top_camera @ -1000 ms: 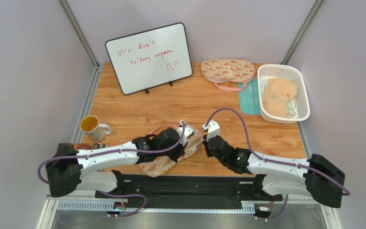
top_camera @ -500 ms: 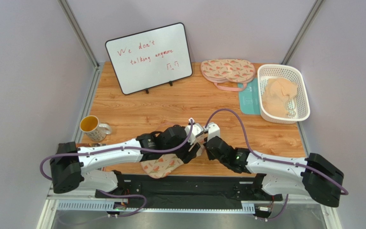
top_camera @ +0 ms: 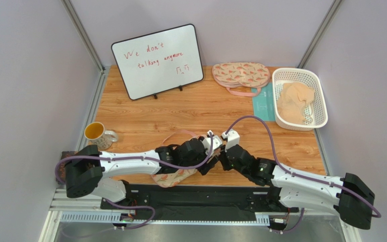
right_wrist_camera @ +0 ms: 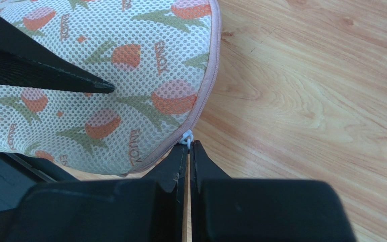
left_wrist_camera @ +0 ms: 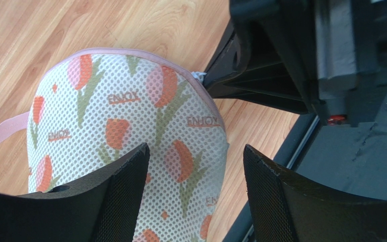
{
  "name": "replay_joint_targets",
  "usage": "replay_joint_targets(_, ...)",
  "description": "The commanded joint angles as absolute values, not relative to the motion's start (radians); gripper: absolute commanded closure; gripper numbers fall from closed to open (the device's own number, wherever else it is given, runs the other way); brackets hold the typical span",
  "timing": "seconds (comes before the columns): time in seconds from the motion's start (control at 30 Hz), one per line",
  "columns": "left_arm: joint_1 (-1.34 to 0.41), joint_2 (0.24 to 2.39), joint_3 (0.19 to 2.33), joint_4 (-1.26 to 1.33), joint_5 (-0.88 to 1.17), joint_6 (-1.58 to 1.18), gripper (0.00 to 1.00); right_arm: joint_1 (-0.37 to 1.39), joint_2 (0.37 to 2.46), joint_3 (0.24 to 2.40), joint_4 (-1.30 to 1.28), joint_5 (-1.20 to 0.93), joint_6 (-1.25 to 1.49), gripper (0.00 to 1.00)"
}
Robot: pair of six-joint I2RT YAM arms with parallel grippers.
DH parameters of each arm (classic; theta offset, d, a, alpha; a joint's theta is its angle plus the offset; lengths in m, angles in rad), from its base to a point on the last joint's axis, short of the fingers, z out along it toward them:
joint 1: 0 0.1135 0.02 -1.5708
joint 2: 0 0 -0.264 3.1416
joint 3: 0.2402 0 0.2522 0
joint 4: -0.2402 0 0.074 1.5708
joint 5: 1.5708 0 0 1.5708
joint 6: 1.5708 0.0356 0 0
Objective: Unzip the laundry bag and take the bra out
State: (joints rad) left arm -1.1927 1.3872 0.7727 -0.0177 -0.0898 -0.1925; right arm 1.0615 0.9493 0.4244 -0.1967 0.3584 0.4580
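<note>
The laundry bag [top_camera: 173, 177] lies near the table's front edge, a cream mesh pouch with orange tulip print and pink trim [left_wrist_camera: 130, 116]. My left gripper [left_wrist_camera: 196, 147] hovers over its rounded end, open, with nothing between the fingers. My right gripper [right_wrist_camera: 188, 143] is at the bag's pink edge [right_wrist_camera: 104, 75], shut on the small white zipper pull [right_wrist_camera: 187, 136]. Seen from above, the two wrists meet over the bag's right end and hide most of it. The bra is the pale peach fabric in the white basket.
A second printed pouch [top_camera: 241, 74] lies at the back, beside a teal mat [top_camera: 263, 103]. A white basket [top_camera: 321, 101] at the back right holds pale peach fabric [top_camera: 295, 103]. A whiteboard [top_camera: 157, 60] stands at the back left, a mug [top_camera: 97, 133] at the left edge.
My left gripper has opened and its arm has slid right along the bag toward the right gripper. The right arm has shifted slightly, still shut at the bag's edge.
</note>
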Motion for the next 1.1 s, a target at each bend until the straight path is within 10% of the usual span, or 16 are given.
replay_joint_targets(0.0,-1.215,1.397,0.765,0.098,-0.170,-0.169,0.25,1.057,0.897,0.407,-0.213,0.333,0.489,1.00)
replay_joint_targets(0.57,-1.239,1.465,0.739,0.144,-0.216,-0.186,0.51,1.057,0.867,0.408,-0.247,0.341,0.499,1.00)
replay_joint_targets(0.8,-1.246,1.476,0.716,0.153,-0.189,-0.186,1.00,1.054,0.870,0.407,-0.250,0.356,0.499,1.00)
replay_joint_targets(1.07,-1.252,1.416,0.651,0.179,-0.123,-0.183,1.00,1.014,0.879,0.405,-0.250,0.356,0.494,1.00)
